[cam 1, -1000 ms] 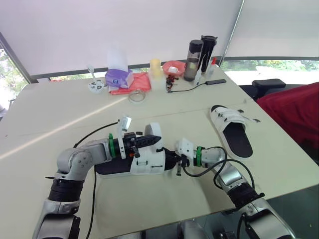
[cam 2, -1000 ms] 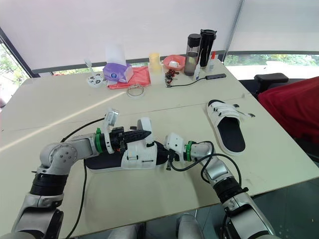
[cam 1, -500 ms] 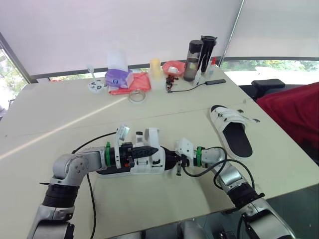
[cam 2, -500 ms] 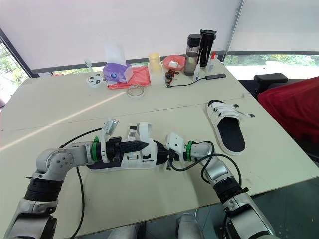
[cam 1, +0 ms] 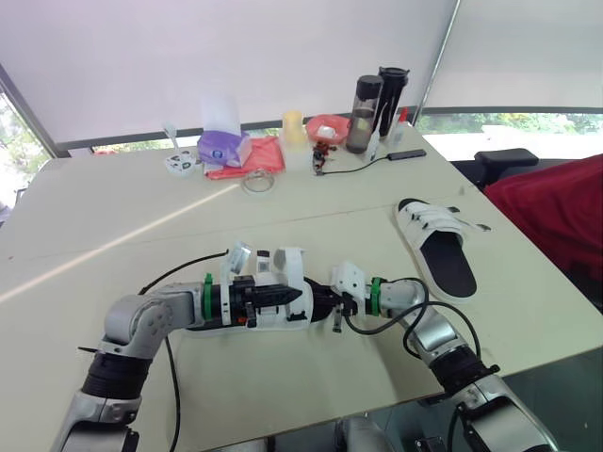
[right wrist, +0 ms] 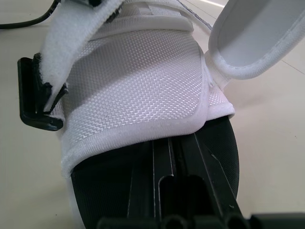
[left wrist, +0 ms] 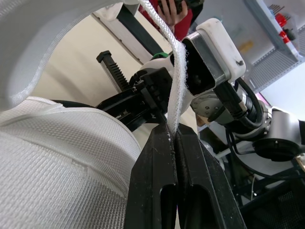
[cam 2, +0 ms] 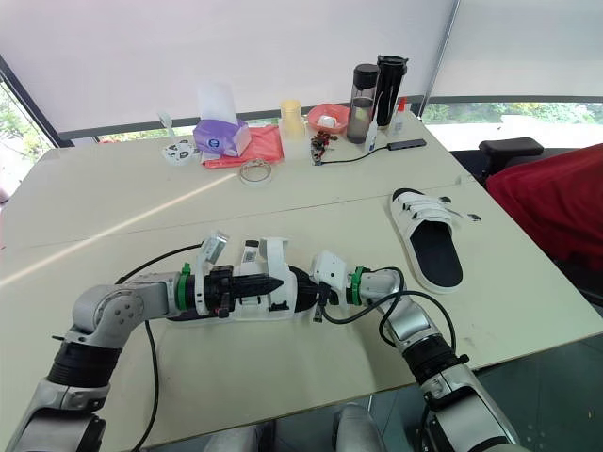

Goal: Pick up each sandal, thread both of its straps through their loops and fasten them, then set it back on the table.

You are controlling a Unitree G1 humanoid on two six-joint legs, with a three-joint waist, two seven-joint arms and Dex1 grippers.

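Observation:
A white sandal with a black sole (cam 1: 273, 311) lies on the table (cam 1: 113, 235) in front of me, between both grippers. My left gripper (cam 1: 294, 296) is over the sandal's upper and shut on one white strap (left wrist: 177, 71), which runs up from between its fingers (left wrist: 157, 157). The other strap (right wrist: 252, 38) stands up loose in a curl. From the opposite end, my right gripper (cam 1: 327, 303) is shut, with its fingertips on top of the black sole. A second white sandal (cam 1: 435, 241) rests at the right of the table with its straps lying across it.
Along the far edge stand a purple tissue box (cam 1: 224, 146), a red cloth (cam 1: 252, 158), a tape roll (cam 1: 257, 181), two dark bottles (cam 1: 366, 102) and a black cable (cam 1: 367, 161). Red fabric (cam 1: 556, 212) and a black chair (cam 1: 504, 162) are beyond the table's right edge.
My left gripper has come down from above the sandal to its upper, bringing the strap down with it. The right gripper and the second sandal have not moved.

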